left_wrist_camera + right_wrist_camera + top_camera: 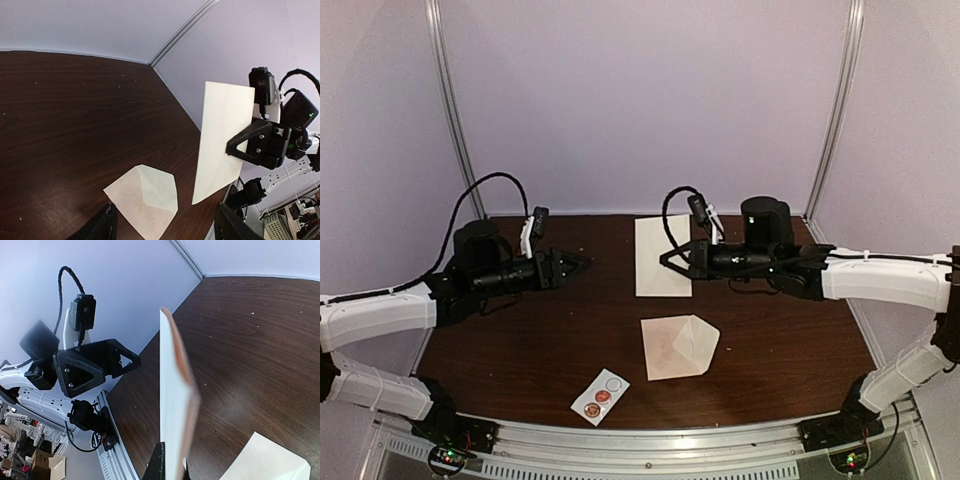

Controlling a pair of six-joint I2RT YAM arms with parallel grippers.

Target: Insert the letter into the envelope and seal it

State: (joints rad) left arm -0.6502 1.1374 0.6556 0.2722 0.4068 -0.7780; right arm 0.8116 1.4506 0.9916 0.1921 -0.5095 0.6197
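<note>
Since the right gripper (672,258) pinches the letter (655,235) by one edge only, it may twist or slip short of the near envelope (678,345); the left gripper (582,262) stands open, empty.

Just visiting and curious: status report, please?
Right gripper shut on letter, held upright off table. Left gripper open, empty. Envelope flat, flap open, nothing on it.

The table (520,340) is dark wood-grain with a faint sheen, the envelope (678,346) matt paper, the letter (655,250) smooth cream paper.
</note>
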